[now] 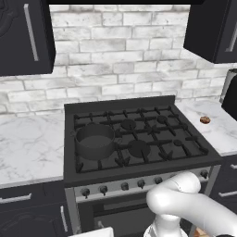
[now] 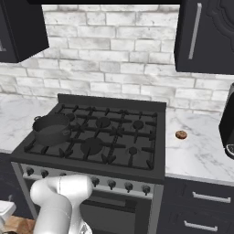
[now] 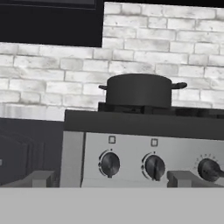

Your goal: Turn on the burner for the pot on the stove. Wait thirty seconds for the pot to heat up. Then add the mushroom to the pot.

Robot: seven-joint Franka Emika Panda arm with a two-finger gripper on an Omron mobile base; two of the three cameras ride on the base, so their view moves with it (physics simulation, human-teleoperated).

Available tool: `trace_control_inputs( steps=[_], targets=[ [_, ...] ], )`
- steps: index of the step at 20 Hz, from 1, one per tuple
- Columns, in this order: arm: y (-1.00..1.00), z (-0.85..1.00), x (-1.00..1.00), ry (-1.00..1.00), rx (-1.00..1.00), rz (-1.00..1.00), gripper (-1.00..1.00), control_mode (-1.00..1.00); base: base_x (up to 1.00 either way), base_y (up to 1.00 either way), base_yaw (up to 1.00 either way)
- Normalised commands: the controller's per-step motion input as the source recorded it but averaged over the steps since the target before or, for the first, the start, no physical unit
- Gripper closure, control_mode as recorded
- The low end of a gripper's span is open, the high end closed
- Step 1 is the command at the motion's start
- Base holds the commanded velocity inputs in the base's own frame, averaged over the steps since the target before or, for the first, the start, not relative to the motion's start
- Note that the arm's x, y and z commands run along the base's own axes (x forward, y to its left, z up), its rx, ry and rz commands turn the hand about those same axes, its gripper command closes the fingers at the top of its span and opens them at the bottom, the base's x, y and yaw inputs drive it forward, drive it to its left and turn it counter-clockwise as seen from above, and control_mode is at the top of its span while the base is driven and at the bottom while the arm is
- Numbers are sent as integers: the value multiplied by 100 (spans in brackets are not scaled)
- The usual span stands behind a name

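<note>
The dark grey pot (image 1: pixel 95 141) (image 2: pixel 51 129) stands on the front left of the black stove (image 1: pixel 152 132) (image 2: pixel 119 132). It covers the burner beneath it, and no flame shows. The small brown mushroom (image 1: pixel 205 120) (image 2: pixel 181 135) lies on the counter right of the stove. In the hand view my gripper (image 3: pixel 113 179) is open and holds nothing. It sits low in front of the silvery knob strip (image 3: pixel 131 148), facing two knobs (image 3: pixel 109 163) (image 3: pixel 154 166), with the pot (image 3: pixel 139 89) above them. One fingertip (image 3: pixel 41 178) rises at the lower left.
Marble counters flank the stove on the left (image 1: pixel 28 148) and right (image 2: pixel 201 151). A dark appliance (image 1: pixel 230 92) (image 2: pixel 227 123) stands at the far right. Black upper cabinets (image 1: pixel 23 37) (image 2: pixel 205 36) hang at both sides. A third knob (image 3: pixel 208 169) lies to the right.
</note>
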Motion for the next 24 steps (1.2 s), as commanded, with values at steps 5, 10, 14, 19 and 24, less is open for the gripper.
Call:
trace_control_inputs(
  steps=[5, 10, 14, 19, 24],
  targets=[
    [-26, -7, 9, 0, 11, 0, -100, -100, 0, 0, 0],
    [-28, 0, 20, 0, 10, 0, -100, -100, 0, 0, 0],
    [-5, 0, 37, 0, 2, 0, -100, -100, 0, 0, 0],
    [0, -10, 35, 0, 0, 0, -100, -100, 0, 0, 0],
    [0, -17, 26, 0, 0, 0, -100, -100, 0, 0, 0]
  ],
)
